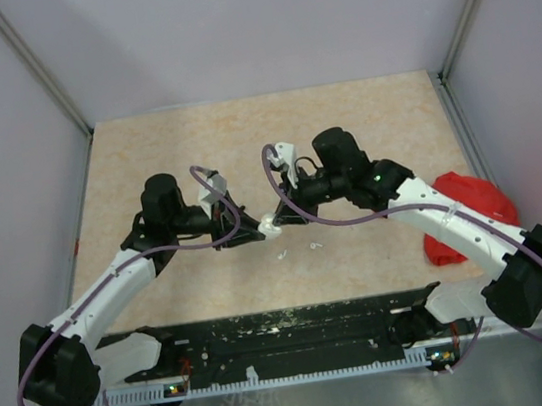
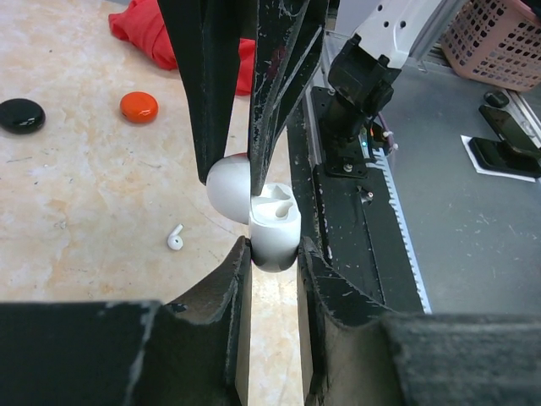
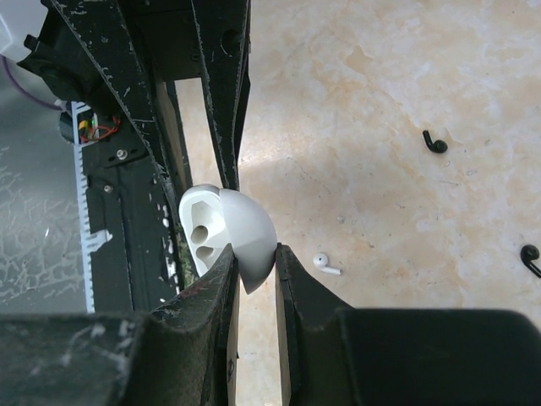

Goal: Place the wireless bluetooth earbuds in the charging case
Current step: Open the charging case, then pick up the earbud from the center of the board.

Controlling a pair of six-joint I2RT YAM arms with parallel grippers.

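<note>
We show the open white case [image 2: 272, 227] held over the table [image 2: 84, 211]: the left gripper [image 2: 272, 252] is pinched on its socketed half, the right gripper [image 3: 255, 256] on its domed half. A white earbud [image 2: 175, 239] lies loose on the table nearby

A crumpled red cloth [image 1: 466, 208] lies at the right edge of the beige, marbled table [image 1: 242, 136], which is closed in by plain grey walls [image 1: 256, 23] at the back and on both sides. In the left wrist view, a pink lattice basket [image 2: 500, 38] stands on a grey surface [image 2: 456, 254] off the table. A flat black gadget [image 2: 503, 156] lies near the basket.
</note>
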